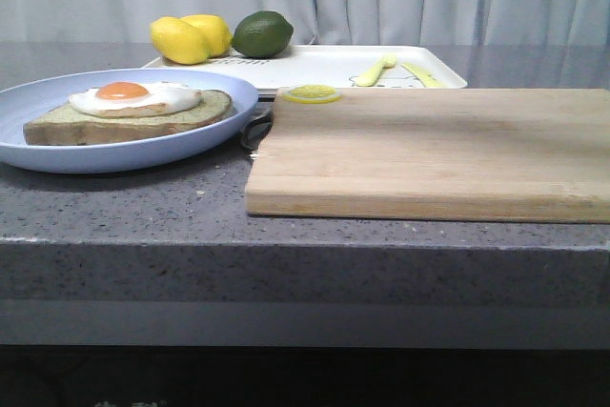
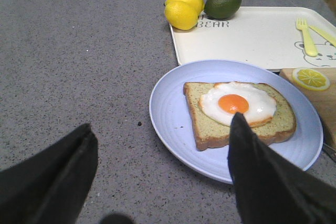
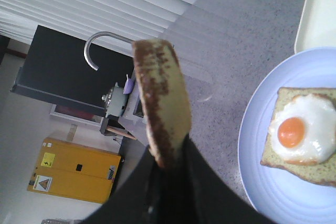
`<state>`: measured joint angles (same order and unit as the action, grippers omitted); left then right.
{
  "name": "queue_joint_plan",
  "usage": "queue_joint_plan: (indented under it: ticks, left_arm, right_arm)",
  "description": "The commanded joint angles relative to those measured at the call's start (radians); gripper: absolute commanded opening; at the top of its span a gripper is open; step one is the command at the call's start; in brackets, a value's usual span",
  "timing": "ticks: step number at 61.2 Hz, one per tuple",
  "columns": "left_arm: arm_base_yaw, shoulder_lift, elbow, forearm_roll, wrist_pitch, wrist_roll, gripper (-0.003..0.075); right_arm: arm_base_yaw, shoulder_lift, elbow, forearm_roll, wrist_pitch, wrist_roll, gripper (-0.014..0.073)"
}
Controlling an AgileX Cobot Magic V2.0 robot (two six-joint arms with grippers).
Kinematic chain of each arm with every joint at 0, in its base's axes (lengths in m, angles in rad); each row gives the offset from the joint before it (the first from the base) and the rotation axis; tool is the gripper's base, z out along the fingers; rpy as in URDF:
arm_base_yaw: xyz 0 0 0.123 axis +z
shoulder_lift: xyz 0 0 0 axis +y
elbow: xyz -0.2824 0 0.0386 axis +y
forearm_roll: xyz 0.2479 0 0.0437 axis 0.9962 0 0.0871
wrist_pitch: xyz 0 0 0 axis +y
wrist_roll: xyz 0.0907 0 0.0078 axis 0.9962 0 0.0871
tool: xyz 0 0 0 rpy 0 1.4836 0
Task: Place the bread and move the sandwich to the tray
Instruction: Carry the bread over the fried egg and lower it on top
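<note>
Grey bench (image 1: 143, 216): right pincer (image 3: 170, 156) clamped bread (image 3: 163, 98); left pincer (image 2: 157, 174) apart. Next, judged: lower bread onto sandwich (image 3: 302, 135).

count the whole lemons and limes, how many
2: two yellow lemons, bunched together with one green avocado at the white tray's far corner. A lemon slice lies apart on the cutting board.
</note>
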<state>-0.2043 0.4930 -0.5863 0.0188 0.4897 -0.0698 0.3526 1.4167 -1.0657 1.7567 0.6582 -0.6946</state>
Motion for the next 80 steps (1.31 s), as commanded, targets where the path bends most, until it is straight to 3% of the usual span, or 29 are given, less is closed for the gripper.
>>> queue_joint_plan:
  ticks: [1,15,25,47,80]
  left_arm:
    - [-0.008,0.012,-0.028,-0.011,-0.092,-0.004,0.0511]
    - [-0.008,0.012,-0.028,-0.019,-0.095,-0.004,0.0511]
    - [-0.008,0.012,-0.028,-0.019,-0.095,-0.004,0.0511]
    - [-0.008,0.012,-0.028,-0.035,-0.098,-0.004,0.0511]
    - [-0.008,0.012,-0.028,-0.037,-0.1,-0.004,0.0511]
  right_arm:
    - [0.064,0.005,-0.031,0.172,-0.036,-0.035,-0.0023]
    - [0.157,0.134,-0.103,0.172,-0.069,-0.026,-0.0023]
    - [0.19,0.214,-0.158,0.172,-0.095,0.074,-0.0023]
    - [0.209,0.297,-0.236,0.172,-0.196,0.202,-0.0023]
    - [0.209,0.347,-0.275,0.172,-0.226,0.203,-0.0023]
